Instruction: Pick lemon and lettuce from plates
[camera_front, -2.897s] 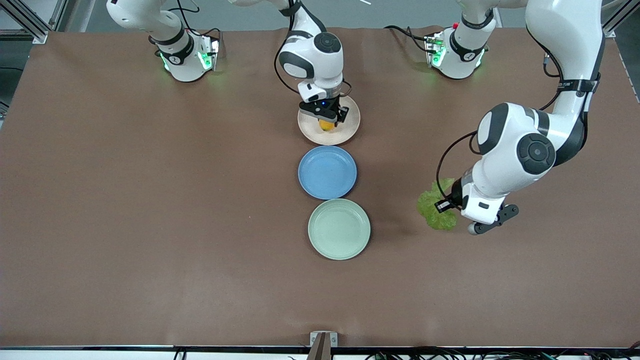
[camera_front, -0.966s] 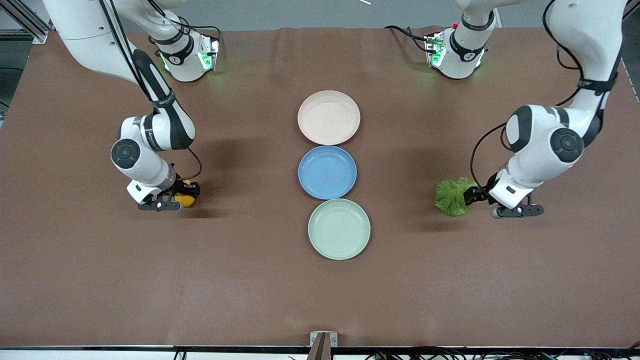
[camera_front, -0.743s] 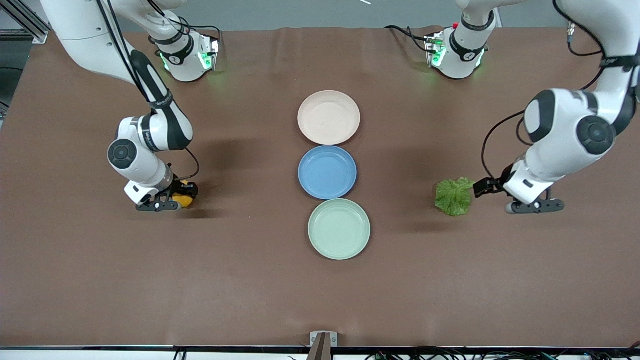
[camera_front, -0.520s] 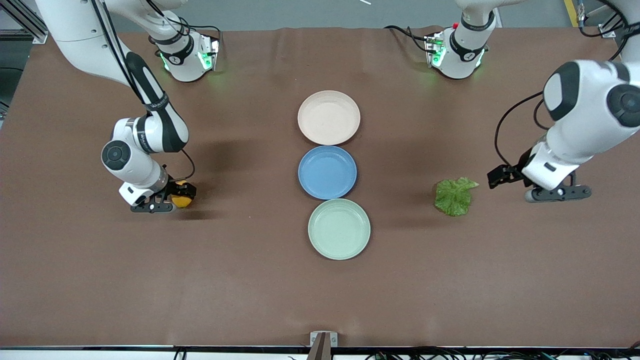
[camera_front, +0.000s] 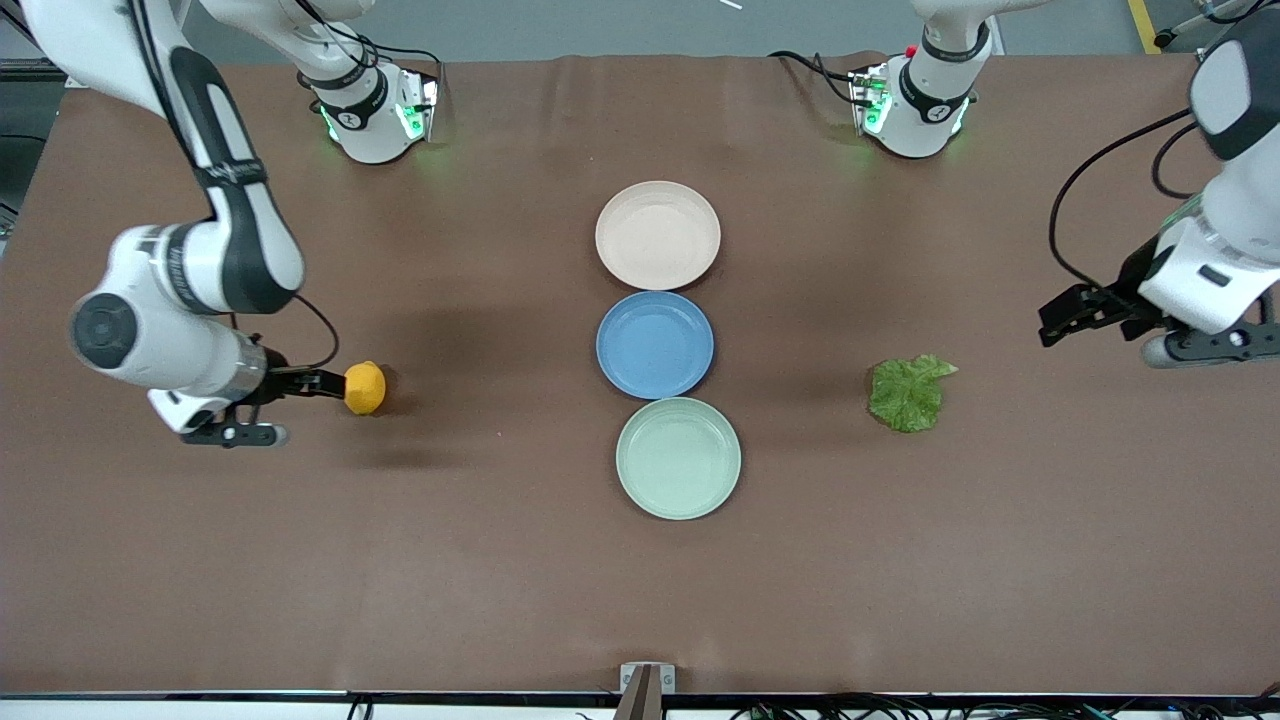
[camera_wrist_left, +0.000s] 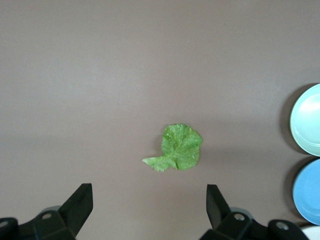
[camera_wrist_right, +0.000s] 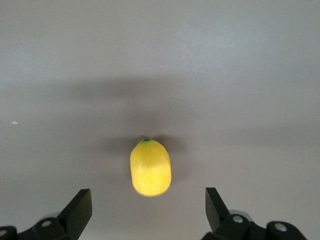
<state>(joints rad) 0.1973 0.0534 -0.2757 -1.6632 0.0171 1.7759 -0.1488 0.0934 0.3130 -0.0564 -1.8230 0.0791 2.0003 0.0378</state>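
We see a brown matte table (camera_front: 500, 580) under even light, a grey floor strip (camera_front: 700, 30) along its top edge.

No legible text or labels.

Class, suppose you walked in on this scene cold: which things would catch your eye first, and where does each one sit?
A small oval yellow-orange lemon lies on the brown table toward the right arm's end, just off the open right gripper. A flat crinkled green lettuce leaf lies toward the left arm's end, the open left gripper apart from it. Between them run three bare round plates: beige-pink, blue, and mint green nearest the front camera.
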